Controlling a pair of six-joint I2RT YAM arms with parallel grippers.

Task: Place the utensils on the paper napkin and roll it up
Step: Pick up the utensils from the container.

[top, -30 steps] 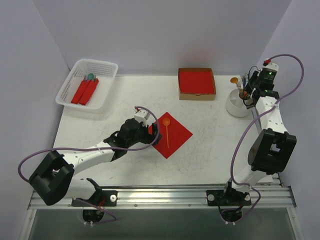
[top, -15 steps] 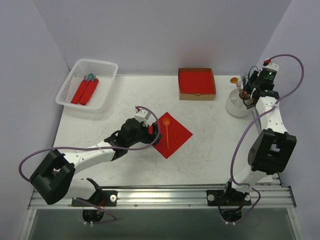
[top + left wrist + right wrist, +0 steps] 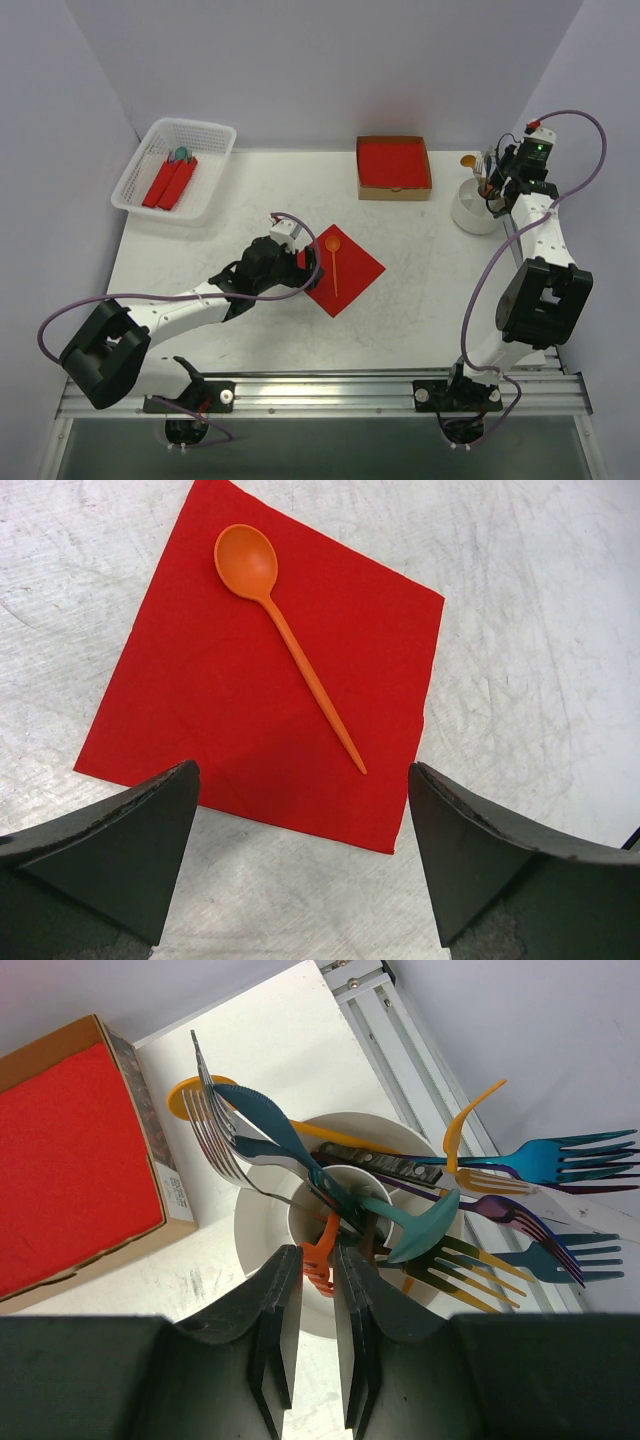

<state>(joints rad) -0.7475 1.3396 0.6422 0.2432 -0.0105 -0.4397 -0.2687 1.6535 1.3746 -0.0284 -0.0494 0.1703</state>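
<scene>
The slim orange plastic spoon (image 3: pixel 285 642) is laid diagonally on the flat red paper napkin (image 3: pixel 190 710) for rolling, the left pincer (image 3: pixel 305 855) is held spread at its near corner, and the right pincer (image 3: pixel 318 1270) is narrowed on an orange utensil (image 3: pixel 318 1258) in the white ceramic holder (image 3: pixel 262 1235).

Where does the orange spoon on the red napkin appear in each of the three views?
Top external: the orange spoon lies near the table's centre, bowl away from the arm bases.
Left wrist: the spoon lies diagonally, bowl upper left, above the open left tool.
Right wrist: not in view.
Shared landmark: the paper napkin under the spoon, seen in the top external and left wrist views.
</scene>
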